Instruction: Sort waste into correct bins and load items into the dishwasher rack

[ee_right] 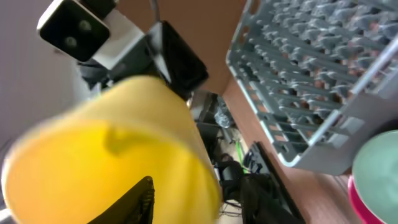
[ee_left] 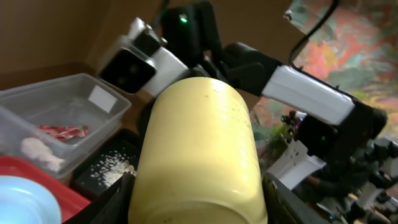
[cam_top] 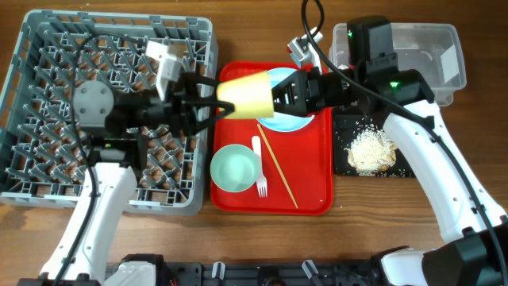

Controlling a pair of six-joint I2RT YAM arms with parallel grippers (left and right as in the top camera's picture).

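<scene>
The yellow cup [cam_top: 246,94] hangs on its side above the red tray, between both grippers. My left gripper [cam_top: 213,97] is shut on its base end, a finger on each side [ee_left: 199,199]. My right gripper [cam_top: 279,95] is open, with one finger inside the cup mouth [ee_right: 143,199] and the other outside, clear of the wall. The grey rack [cam_top: 48,119] is at the left. The red wrapper [ee_left: 62,132] and white scrap [ee_left: 40,152] lie in the clear tub [cam_top: 432,48]. Crumbs [cam_top: 371,148] lie on the black tray [cam_top: 343,127].
On the red tray [cam_top: 317,199] are a pale blue plate [cam_top: 290,121], a green bowl [cam_top: 234,168], a white fork [cam_top: 259,168] and a chopstick [cam_top: 278,171]. The right arm crosses above the plate. The rack's corner [ee_right: 323,68] shows in the right wrist view.
</scene>
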